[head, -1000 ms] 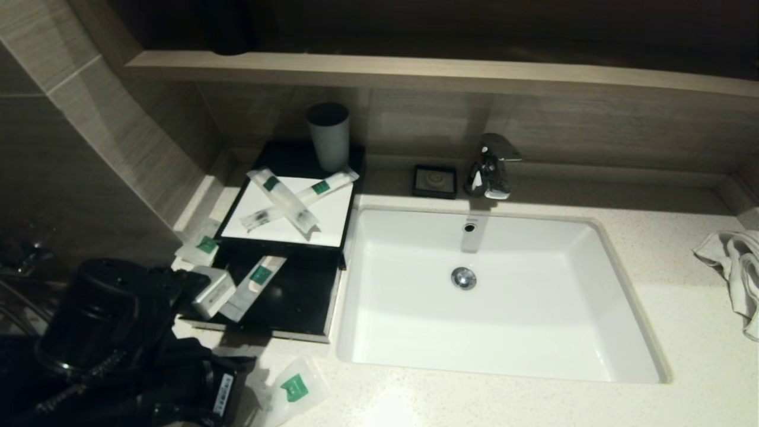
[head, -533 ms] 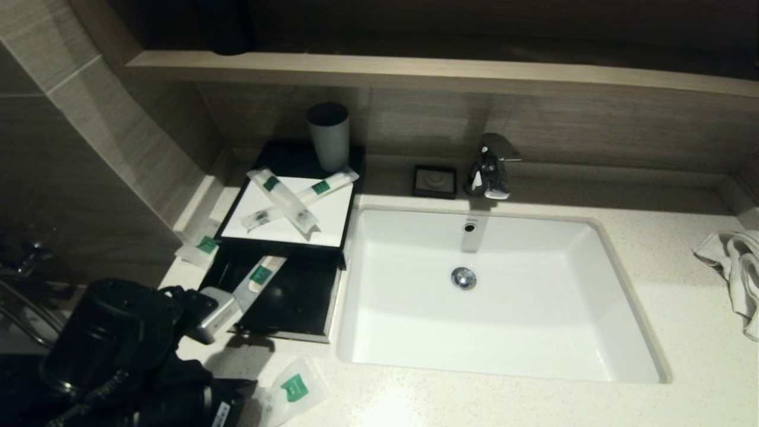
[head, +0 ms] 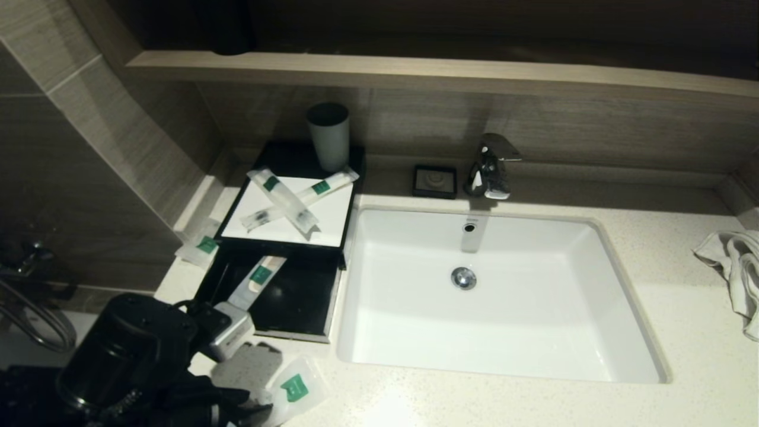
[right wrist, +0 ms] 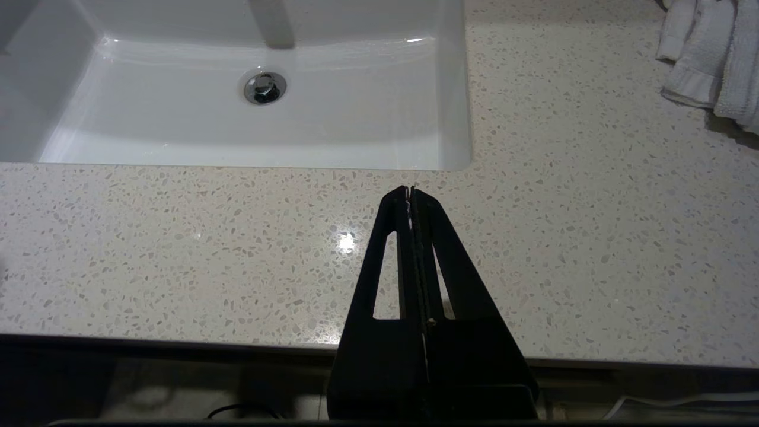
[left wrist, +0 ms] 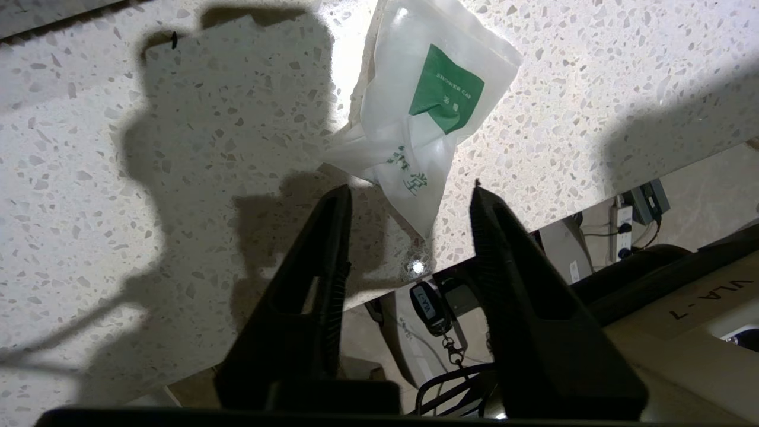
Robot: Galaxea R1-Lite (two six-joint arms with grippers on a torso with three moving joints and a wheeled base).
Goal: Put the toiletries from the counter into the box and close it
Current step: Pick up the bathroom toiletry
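Observation:
The black box [head: 323, 225] with a white top stands left of the basin, and its drawer [head: 293, 305] is pulled out. One slim packet [head: 259, 277] lies in the drawer. Two long packets [head: 290, 198] lie crossed on the box's top. A short pouch [head: 204, 244] rests on the counter [head: 474, 397] left of the box. A green-labelled pouch [head: 296, 386] [left wrist: 433, 112] lies near the counter's front edge. My left gripper [left wrist: 409, 190] hangs open and empty over that edge, just short of this pouch. My right gripper [right wrist: 409, 191] is shut and empty over the front counter by the basin.
A white basin [head: 533, 320] fills the middle of the counter, with a chrome tap [head: 489, 166] behind it. A grey cup [head: 328, 136] stands at the box's back. A small black soap dish [head: 434, 181] sits by the tap. A white towel [head: 735, 273] lies far right.
My left arm has drawn back from the open drawer toward the counter's front edge, and its jaws have opened. The packet stays in the drawer.

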